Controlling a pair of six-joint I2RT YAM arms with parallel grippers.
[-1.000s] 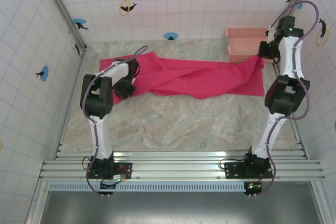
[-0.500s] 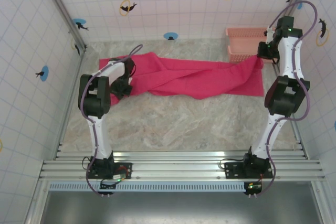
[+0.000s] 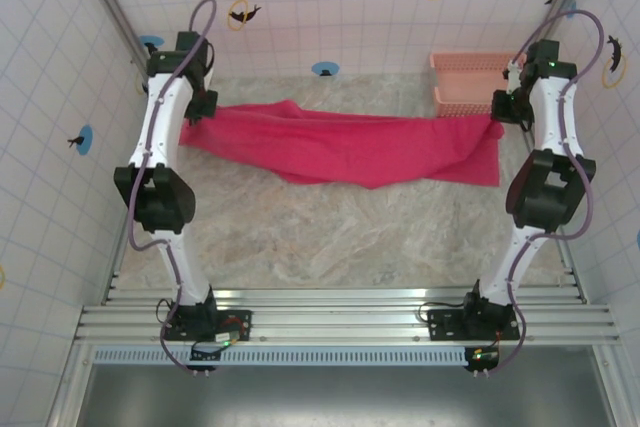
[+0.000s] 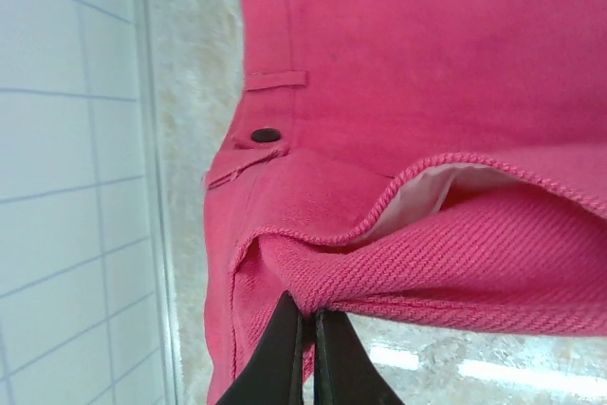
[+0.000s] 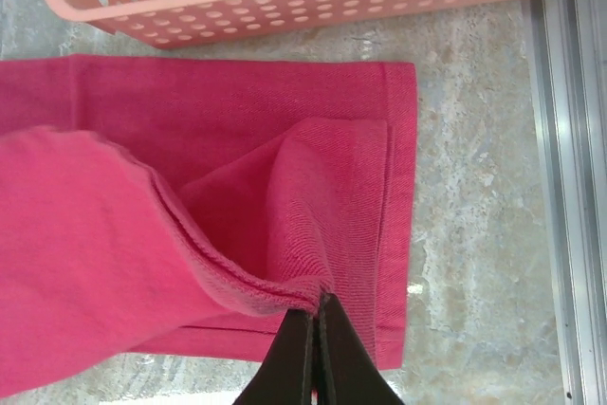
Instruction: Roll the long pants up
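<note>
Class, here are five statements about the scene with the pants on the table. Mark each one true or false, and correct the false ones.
1. The left jaws are shut on the waistband end of the long pants. True.
2. The basket stands at the table's far right, beside the leg end of the pants. True.
3. The right jaws hang open above the basket. False: they are shut on fabric at the leg hems.
4. The pants are rolled into a tight bundle. False: they lie stretched out lengthwise between the two arms, unrolled.
5. A dark button shows near the waistband in the left wrist view. True.
</note>
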